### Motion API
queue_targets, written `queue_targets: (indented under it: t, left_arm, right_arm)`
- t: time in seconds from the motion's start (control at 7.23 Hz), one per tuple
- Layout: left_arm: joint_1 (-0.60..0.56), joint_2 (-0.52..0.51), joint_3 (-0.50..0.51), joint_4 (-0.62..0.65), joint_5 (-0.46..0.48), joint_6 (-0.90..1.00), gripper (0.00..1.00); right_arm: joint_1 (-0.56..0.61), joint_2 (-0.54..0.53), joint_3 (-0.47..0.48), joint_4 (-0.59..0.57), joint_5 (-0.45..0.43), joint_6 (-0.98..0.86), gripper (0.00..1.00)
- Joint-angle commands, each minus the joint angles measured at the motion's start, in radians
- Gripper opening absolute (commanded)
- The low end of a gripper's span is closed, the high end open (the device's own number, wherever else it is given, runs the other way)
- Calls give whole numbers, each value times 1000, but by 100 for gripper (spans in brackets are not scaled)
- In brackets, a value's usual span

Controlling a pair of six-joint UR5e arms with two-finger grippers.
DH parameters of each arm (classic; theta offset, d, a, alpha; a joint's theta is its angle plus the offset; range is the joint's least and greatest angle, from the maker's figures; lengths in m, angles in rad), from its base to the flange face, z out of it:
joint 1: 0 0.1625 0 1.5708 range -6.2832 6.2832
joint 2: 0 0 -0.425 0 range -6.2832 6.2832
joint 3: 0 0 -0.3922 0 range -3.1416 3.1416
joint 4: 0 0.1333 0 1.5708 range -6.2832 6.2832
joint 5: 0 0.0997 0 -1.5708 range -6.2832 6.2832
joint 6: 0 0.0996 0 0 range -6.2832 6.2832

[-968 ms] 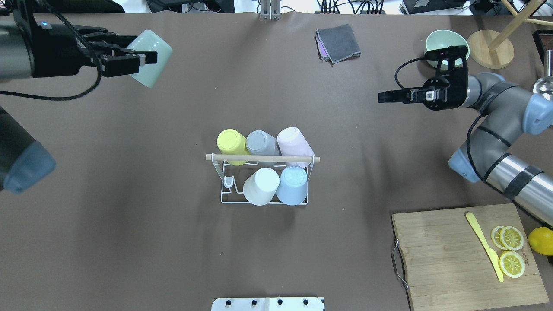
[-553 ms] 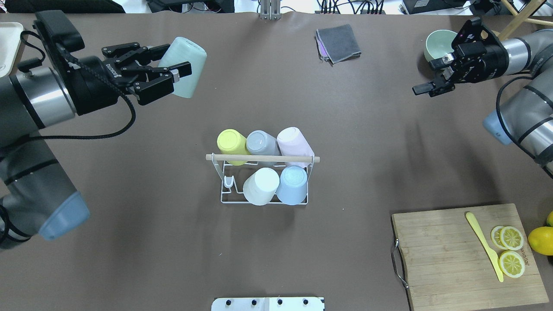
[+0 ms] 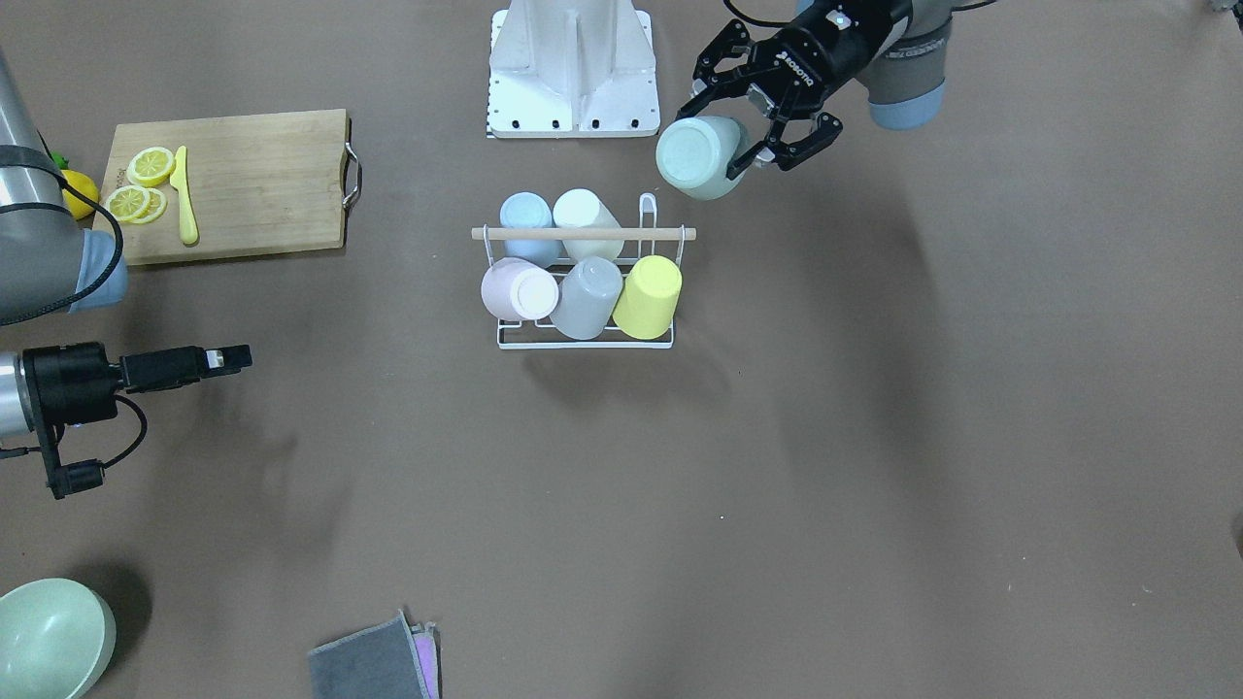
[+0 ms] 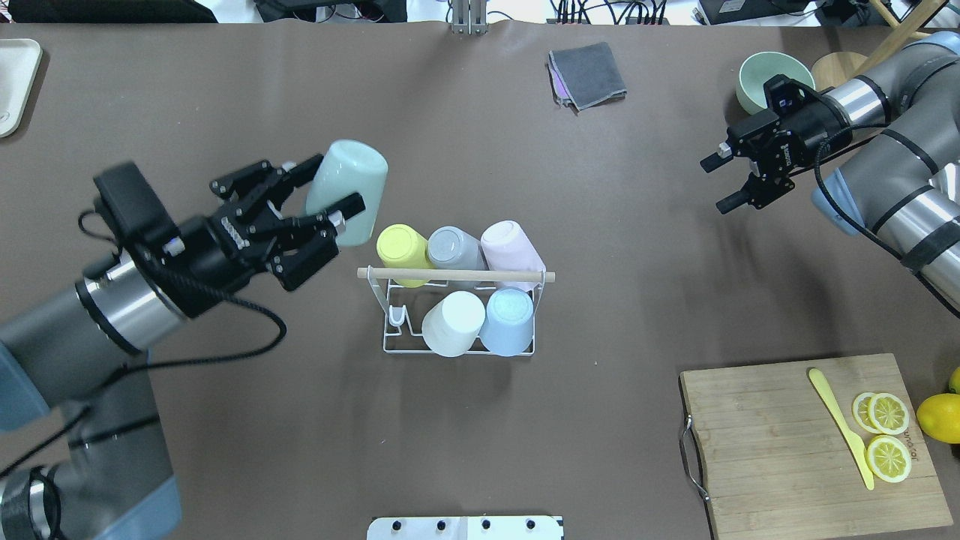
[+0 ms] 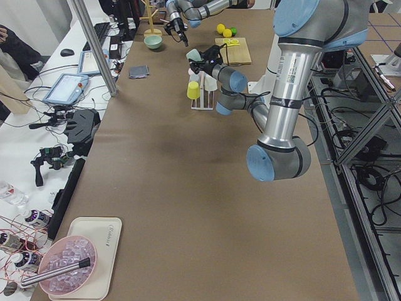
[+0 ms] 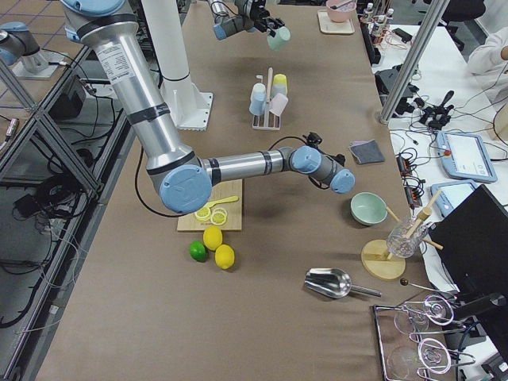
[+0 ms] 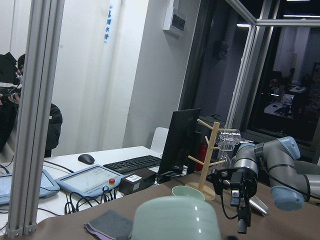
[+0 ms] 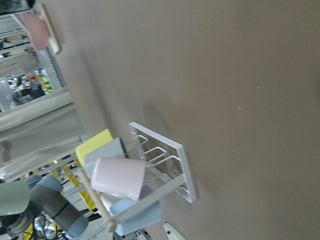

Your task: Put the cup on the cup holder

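Cup [image 4: 349, 187], mouth out of sight, in left gripper [image 4: 331, 184].

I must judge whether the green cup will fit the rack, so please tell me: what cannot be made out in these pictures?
Prongs under the racked cups on the cup holder: covered by those cups.
Green cup, left wrist view: lower part cut off by the bottom edge.
Cup holder, exterior left view: small, partly behind the left arm.
Right gripper, front-facing view: finger gap unseen, fingers edge-on.
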Motion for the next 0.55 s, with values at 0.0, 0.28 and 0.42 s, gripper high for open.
queue_targets:
  t: [0.0, 0.28, 0.42]
  left_arm:
    - [119, 20, 5, -100, 152, 133, 0]
    - [189, 16, 13, -148, 253, 219, 0]
    - [198, 11, 33, -166, 281, 241, 0]
  right_arm:
    - [-21, -2, 30, -91, -144, 4, 94]
    - [-22, -22, 37, -93, -160, 17, 94]
    - [-14, -29, 52, -93, -256, 62, 94]
